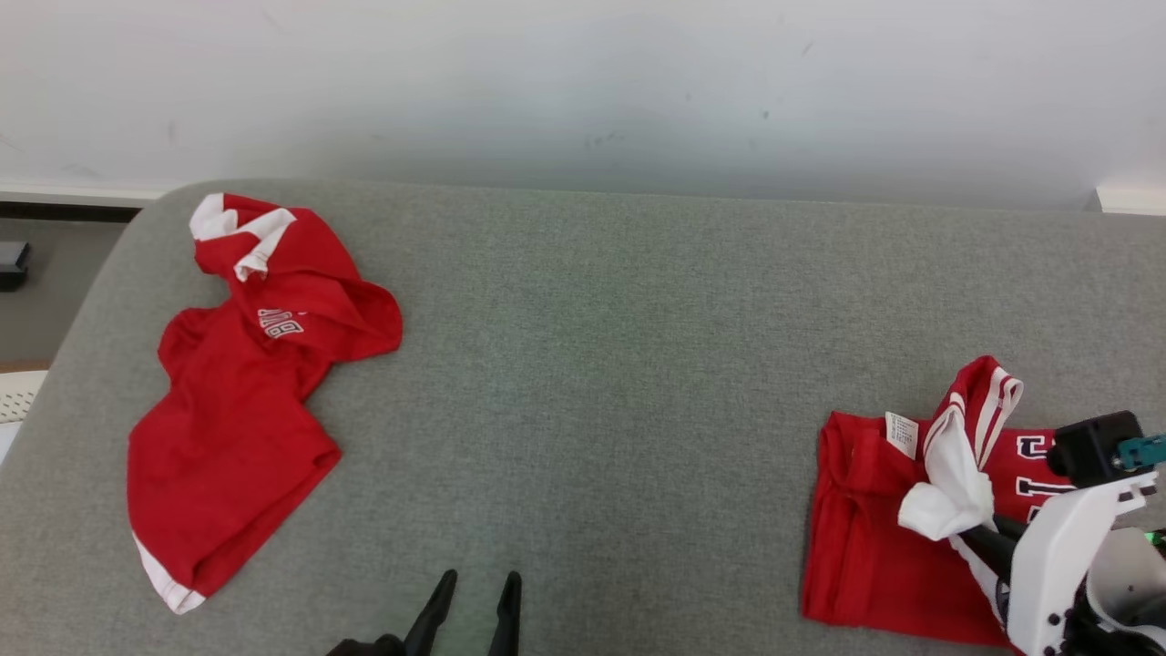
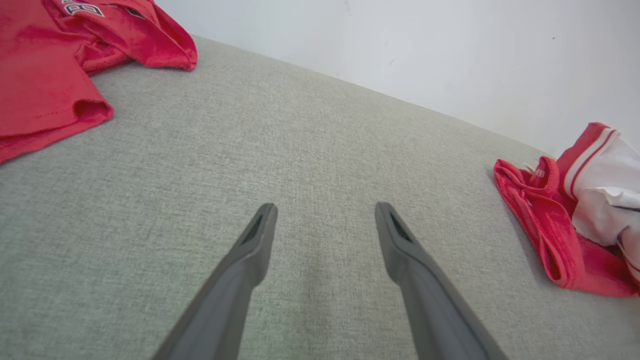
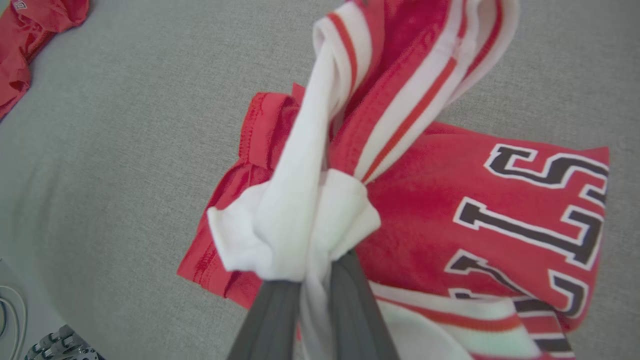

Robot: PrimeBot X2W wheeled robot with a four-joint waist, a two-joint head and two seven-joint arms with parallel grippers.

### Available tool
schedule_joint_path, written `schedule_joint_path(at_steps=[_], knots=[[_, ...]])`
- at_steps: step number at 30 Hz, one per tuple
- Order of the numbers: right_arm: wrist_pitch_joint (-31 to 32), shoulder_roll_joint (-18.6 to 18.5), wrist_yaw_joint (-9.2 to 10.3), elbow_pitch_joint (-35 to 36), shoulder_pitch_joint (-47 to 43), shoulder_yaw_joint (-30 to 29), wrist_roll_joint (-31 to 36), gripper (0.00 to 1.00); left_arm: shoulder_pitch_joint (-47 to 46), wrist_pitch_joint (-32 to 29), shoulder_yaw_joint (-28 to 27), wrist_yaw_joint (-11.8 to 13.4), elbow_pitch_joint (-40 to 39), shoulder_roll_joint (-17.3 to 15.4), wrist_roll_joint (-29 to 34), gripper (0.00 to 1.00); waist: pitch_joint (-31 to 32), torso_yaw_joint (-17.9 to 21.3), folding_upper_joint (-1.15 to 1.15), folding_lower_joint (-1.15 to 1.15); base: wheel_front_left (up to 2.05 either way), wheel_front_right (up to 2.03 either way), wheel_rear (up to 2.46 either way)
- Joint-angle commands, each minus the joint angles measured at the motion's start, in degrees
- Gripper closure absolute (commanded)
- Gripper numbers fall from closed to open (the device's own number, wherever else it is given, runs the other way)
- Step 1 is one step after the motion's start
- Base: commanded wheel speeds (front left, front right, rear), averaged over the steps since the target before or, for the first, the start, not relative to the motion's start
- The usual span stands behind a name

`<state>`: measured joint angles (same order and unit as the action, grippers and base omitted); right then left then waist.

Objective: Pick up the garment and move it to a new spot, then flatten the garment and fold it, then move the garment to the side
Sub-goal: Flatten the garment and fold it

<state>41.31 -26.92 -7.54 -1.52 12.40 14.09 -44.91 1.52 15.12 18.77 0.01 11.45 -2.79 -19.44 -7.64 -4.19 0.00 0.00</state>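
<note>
presently, at the near edge of the grey woven fabric bench [image 1: 592,364], the left gripper [image 1: 478,576] is seen empty, its two long dark fingers [image 2: 250,250] spread wide above bare cloth. towards the near right corner, the right gripper [image 1: 982,536] is clamped almost fully together on a bunched white fold [image 1: 947,497] of the red jersey with black-and-white lettering and striped white trim [image 1: 861,556]. that fold is raised while the body is spread on the bench. the pick-up step is judged to be in hand. a release of the fold onto the jersey is called for next. near the far left corner a second crumpled red garment with white cuffs [image 1: 237,410] is seen, untouched.
</note>
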Motion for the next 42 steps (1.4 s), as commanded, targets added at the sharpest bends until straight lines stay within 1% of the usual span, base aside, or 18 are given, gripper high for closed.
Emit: schedule_joint_path(at_steps=[1,5,6,7,8,9,10,11,14,17,20,25,28,30,32,35,38,42], knots=[[-0.70,1.94,0.11,-1.33,0.92,0.30,2.04,1.00,-0.29,0.03,-0.24,0.04,0.27,-0.21,-0.67,0.00,-0.02,-0.32,0.00,0.00,0.00,0.00,0.00],[-2.32,5.67,0.11,-4.39,2.05,0.52,5.87,1.00,-0.31,0.03,-0.55,-0.03,0.40,-0.21,-0.70,0.00,0.08,-0.64,0.00,0.00,0.00,0.00,0.00],[-2.32,5.67,0.11,-4.39,2.05,0.52,5.87,1.00,-0.31,0.03,-0.55,-0.03,0.40,-0.21,-0.70,0.00,0.08,-0.64,0.00,0.00,0.00,0.00,0.00],[-2.97,6.63,0.11,-5.22,2.26,0.15,6.63,1.00,-0.21,0.03,-0.60,0.03,0.38,-0.21,-0.75,0.00,0.18,-0.66,0.00,0.00,0.00,0.00,0.00],[-3.55,7.51,0.11,-5.89,2.53,-0.05,7.57,0.88,-0.09,0.03,-0.60,0.12,0.34,-0.21,-0.79,0.00,0.24,-0.67,0.00,0.00,0.00,0.00,0.00],[-4.35,8.45,0.11,-6.52,2.82,-0.26,8.37,0.65,0.04,0.03,-0.63,0.23,0.29,-0.21,-0.86,0.00,0.28,-0.63,0.00,0.00,0.00,0.00,0.00],[-5.61,9.14,0.11,-6.91,3.18,-0.59,9.41,0.29,0.11,0.03,-0.62,0.33,0.24,-0.21,-0.92,0.00,0.29,-0.58,0.00,0.00,0.00,0.00,0.00],[-6.60,9.85,0.11,-7.51,3.42,-1.05,10.43,0.00,0.13,0.03,-0.62,0.38,0.20,-0.21,-0.98,0.00,0.31,-0.52,0.00,0.00,0.00,0.00,0.00],[-9.19,12.53,0.11,-8.03,3.37,-0.99,11.94,0.00,0.41,0.03,-0.69,0.34,0.22,-0.21,-1.09,0.00,0.73,-0.22,0.00,0.00,0.00,0.00,0.00],[-12.40,15.45,0.11,-6.42,2.96,-1.87,11.94,0.00,1.17,0.03,-1.24,0.33,0.36,-0.22,-1.00,0.00,1.54,0.54,0.00,0.00,0.00,0.00,0.00],[-16.32,19.10,0.11,-3.76,1.66,-3.73,11.10,0.00,2.09,0.03,-1.81,0.39,0.55,-0.21,-0.37,0.00,3.06,1.58,0.00,0.00,0.00,0.00,0.00],[-21.95,21.82,0.11,3.66,-2.09,-7.23,10.47,0.00,3.73,0.03,-2.77,0.55,0.33,-0.21,0.09,0.00,5.84,3.43,0.00,0.00,0.00,0.00,0.00],[-25.59,20.32,0.11,7.55,-5.14,-10.14,13.64,0.00,4.37,0.03,-3.04,0.61,-0.21,-0.21,0.06,0.00,7.11,4.42,0.00,0.00,0.00,0.00,0.00],[-28.05,19.23,0.11,8.74,-7.49,-12.43,15.97,0.00,4.82,0.03,-3.13,0.75,-0.50,-0.21,-0.16,0.00,7.61,5.01,0.00,0.00,0.00,0.00,0.00],[-31.29,17.11,0.11,8.92,-9.61,-15.12,19.55,0.00,5.10,0.03,-3.26,0.75,-0.80,-0.21,0.01,0.00,8.05,5.52,0.00,0.00,0.00,0.00,0.00],[-36.24,15.14,0.11,6.79,-13.25,-18.53,24.96,0.00,5.56,0.03,-3.43,0.84,-1.27,-0.20,-0.31,0.00,8.54,6.06,0.00,0.00,0.00,0.00,0.00],[-40.69,15.08,0.11,3.53,-16.26,-22.37,26.90,0.00,6.07,0.03,-3.55,0.84,-1.38,-0.21,-0.42,0.00,9.09,6.31,0.00,0.00,0.00,0.00,0.00],[-45.69,14.34,0.12,-1.96,-19.68,-24.74,28.69,0.00,6.48,0.03,-3.88,1.01,-1.44,-0.20,-0.37,0.00,9.59,6.56,0.00,0.00,0.00,0.00,0.00]])
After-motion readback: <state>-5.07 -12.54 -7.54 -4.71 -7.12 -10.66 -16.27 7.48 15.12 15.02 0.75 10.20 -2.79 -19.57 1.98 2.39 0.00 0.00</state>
